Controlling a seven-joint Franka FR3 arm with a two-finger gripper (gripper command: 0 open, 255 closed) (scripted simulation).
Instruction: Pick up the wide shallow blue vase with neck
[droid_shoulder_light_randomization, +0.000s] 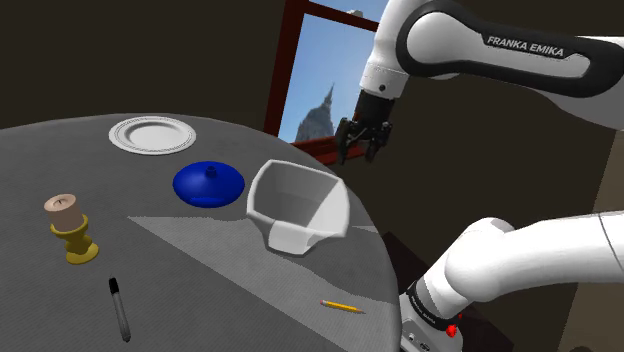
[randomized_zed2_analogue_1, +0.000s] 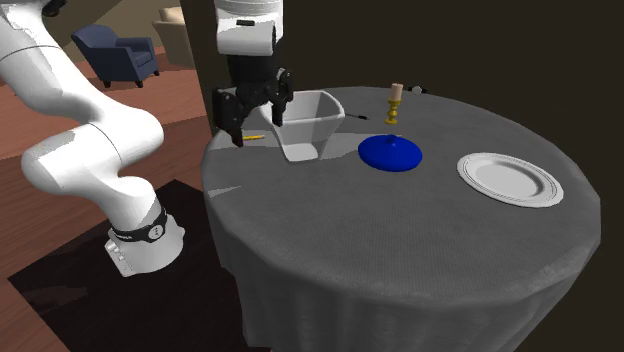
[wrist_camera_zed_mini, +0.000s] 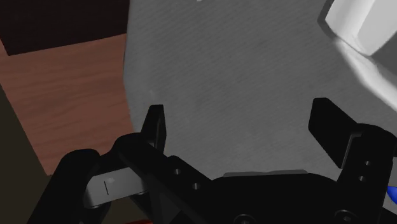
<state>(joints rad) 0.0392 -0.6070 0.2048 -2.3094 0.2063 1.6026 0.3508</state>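
Gripper (droid_shoulder_light_randomization: 362, 150): fingers apart, empty, above the table (droid_shoulder_light_randomization: 200, 270) edge; blue vase (droid_shoulder_light_randomization: 209, 184), low dome with small neck, stands beyond the white bowl (droid_shoulder_light_randomization: 297, 205) from it, probably rigid, slick, breakable, best pinched at neck.

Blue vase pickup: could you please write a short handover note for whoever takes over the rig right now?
Gripper: open and empty, in the air near the edge of the table, beside the white bin.
Blue vase: stands on the table untouched, between the bin and the white plate. The bin lies between the vase and the gripper.
Done: nothing gripped or lifted yet.
Left: carry the gripper past the bin to the vase, come down, probably on its small neck, then close and lift.
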